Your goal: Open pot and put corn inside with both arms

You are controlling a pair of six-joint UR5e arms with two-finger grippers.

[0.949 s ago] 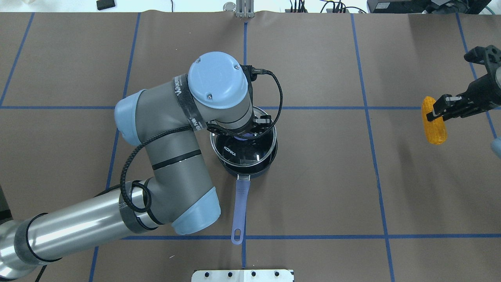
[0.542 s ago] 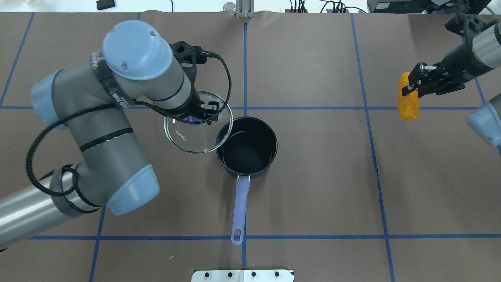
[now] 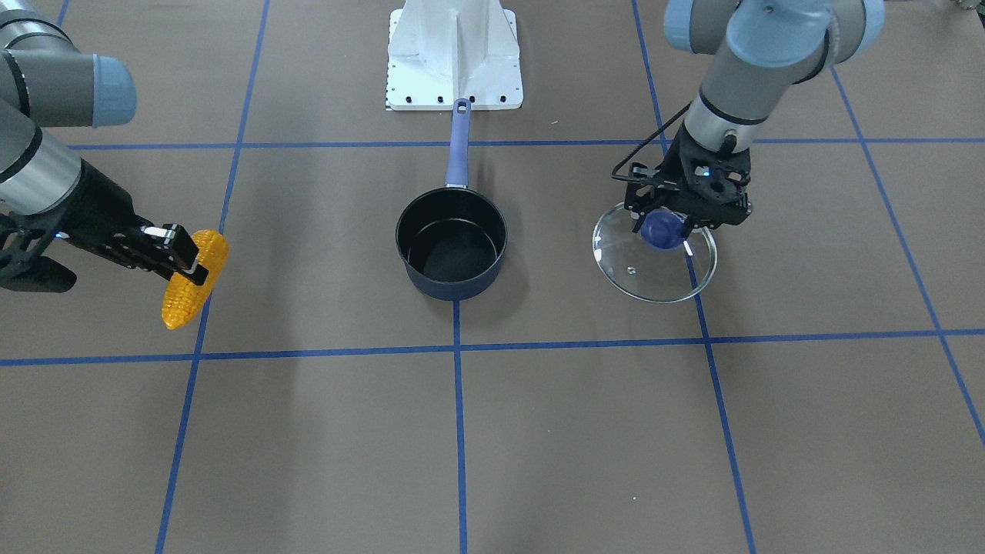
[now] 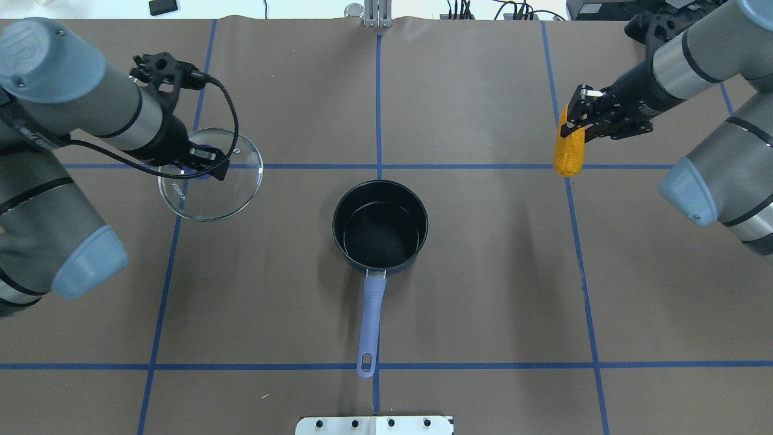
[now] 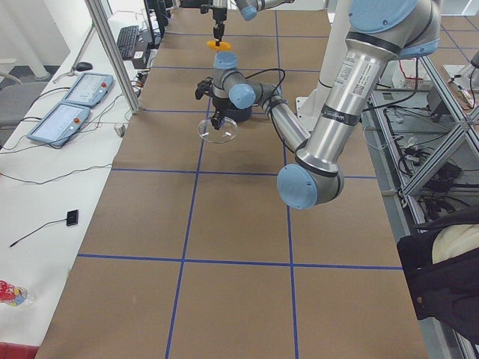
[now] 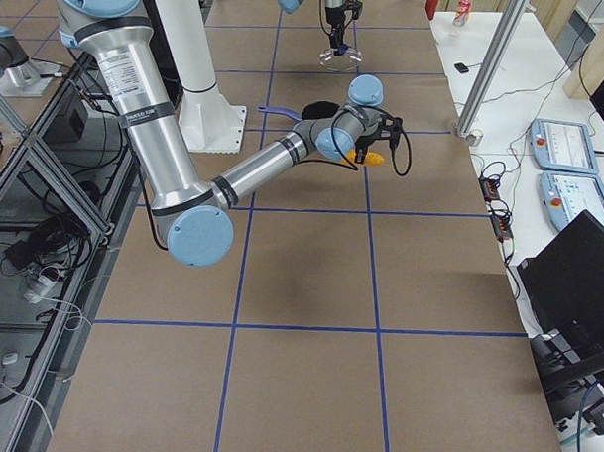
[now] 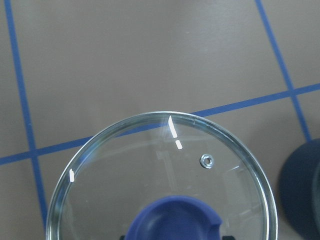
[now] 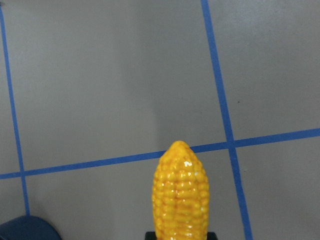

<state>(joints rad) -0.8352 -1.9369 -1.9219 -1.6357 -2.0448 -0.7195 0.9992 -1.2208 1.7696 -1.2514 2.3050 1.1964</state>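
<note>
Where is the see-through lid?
In the overhead view the glass lid is on the left, held in the left gripper, apart from the open pot.

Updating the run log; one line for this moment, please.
pot open, empty | left gripper holds glass lid by knob, beside pot | right gripper holds corn, away from pot

A brown tabletop (image 4: pixel 483 272) crossed by blue tape lines (image 4: pixel 483 366) fills the scene. Along its far edge runs a white bench (image 5: pixel 37 194) with two control pads (image 5: pixel 58 122) (screens facing up), a keyboard (image 5: pixel 137 41) and a slanting metal post (image 5: pixel 114 56).
</note>
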